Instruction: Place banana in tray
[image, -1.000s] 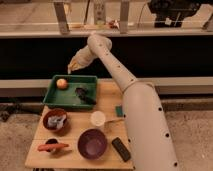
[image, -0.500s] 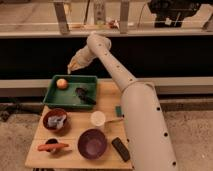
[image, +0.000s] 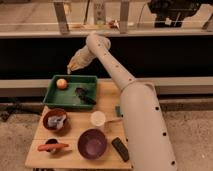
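The robot's white arm (image: 137, 125) rises from the 4 o'clock side of the scene, bends at an elbow near 12 o'clock, and slants back down toward 10 o'clock. Below it stands a wooden table (image: 75, 131).

The green tray (image: 67, 98) takes up the table's far-left part, at about 11 o'clock. Inside it, a round orange fruit (image: 61, 83) lies at its 10 o'clock corner. A dark object (image: 84, 95), too unclear to name, lies right of its middle. The rest of the tray floor is bare green.

At the table's 6 o'clock edge stands a purple bowl (image: 92, 144), which shows nothing inside. A brown bowl (image: 55, 120) at 9 o'clock holds something pale and bluish. A white cup (image: 98, 119) stands near the table's middle. An orange stick (image: 52, 146) lies flat at 7 o'clock, and a flat black object (image: 120, 149) lies at 5 o'clock.

The gripper (image: 71, 67) hangs in the air just above the tray's far rim, toward its 11 o'clock corner. It clasps the banana (image: 75, 62), which sits at the very end of the gripper, clear of the tray and not touching it. The banana's long axis slants from 1 o'clock down to 7 o'clock. Its lower end points toward the tray's far-left corner, above the orange fruit.
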